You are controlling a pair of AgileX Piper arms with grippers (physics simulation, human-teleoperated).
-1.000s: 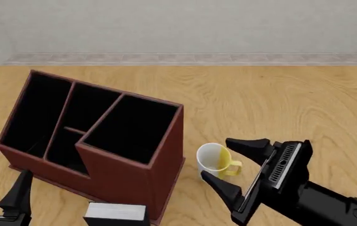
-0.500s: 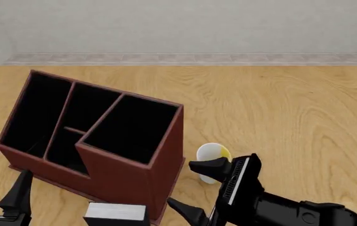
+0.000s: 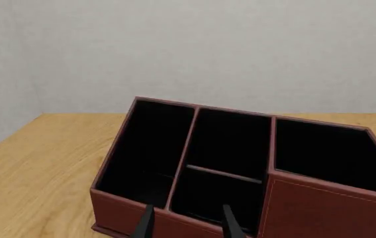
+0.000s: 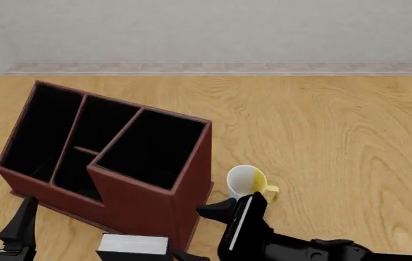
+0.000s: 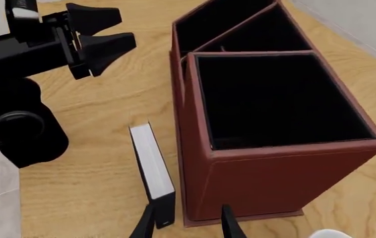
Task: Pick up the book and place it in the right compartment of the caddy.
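As seen from the front view, the caddy (image 4: 104, 163) sits on the left half of the wooden table (image 4: 322, 119), a dark reddish-brown box with black interior; the right compartment (image 4: 151, 148), its widest slot, holds nothing visible. The book (image 4: 133, 247) stands on the table at the near edge of the picture, white page edges up, just beside the caddy's near wall. A white mug (image 4: 248, 182) with yellow inside and handle stands near the caddy's right corner, apart from it. The right gripper (image 4: 204, 232) lies low between mug and book, jaws spread (only the upper finger shows clearly), gripping nothing. The left gripper (image 4: 3, 225) waits at the lower left corner, fingers parted, unladen.

Left wrist view: the caddy (image 3: 241, 173) fills the lower picture, two dark fingertips (image 3: 144, 225) apart before its near wall, nothing between them.

Right wrist view: the book (image 5: 152, 173) stands on edge, just beside the caddy (image 5: 274, 163) wall, whether touching cannot be told; the right compartment (image 5: 277, 96) gapes dark; both fingertips (image 5: 227, 223) stand apart near the book's end; the left gripper (image 5: 98, 42) shows beyond, released
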